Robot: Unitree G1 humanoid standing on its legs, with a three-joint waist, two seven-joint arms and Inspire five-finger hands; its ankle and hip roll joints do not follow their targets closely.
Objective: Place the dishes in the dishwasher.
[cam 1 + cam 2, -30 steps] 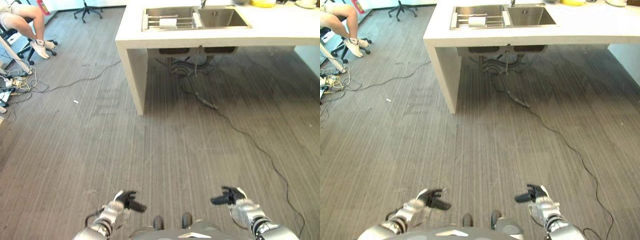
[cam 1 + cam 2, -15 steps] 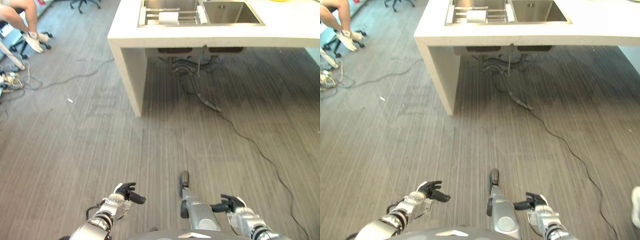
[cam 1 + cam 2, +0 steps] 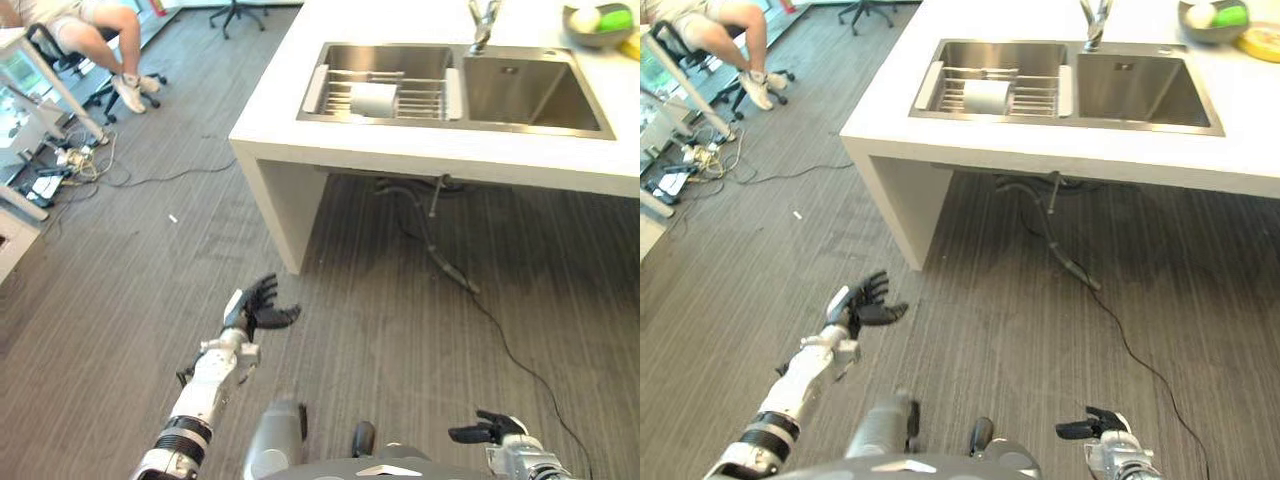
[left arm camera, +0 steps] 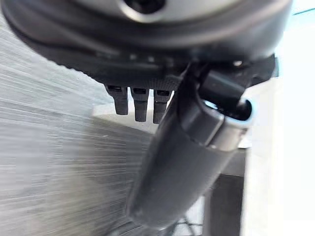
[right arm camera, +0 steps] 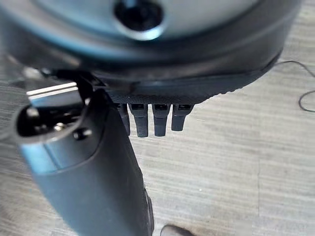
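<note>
Hands were both empty when I looked. Left hand was raised over the floor, fingers spread and relaxed. Right hand hung low near my body, fingers loose, holding nothing. Cup lay on the rack in the sink, well apart from both hands. Bowl sat on the counter. Person sat far left.

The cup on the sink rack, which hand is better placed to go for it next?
Probably the left hand: raised, open, on the side of the cup on the rack. The right hand hangs low, farther back.
</note>
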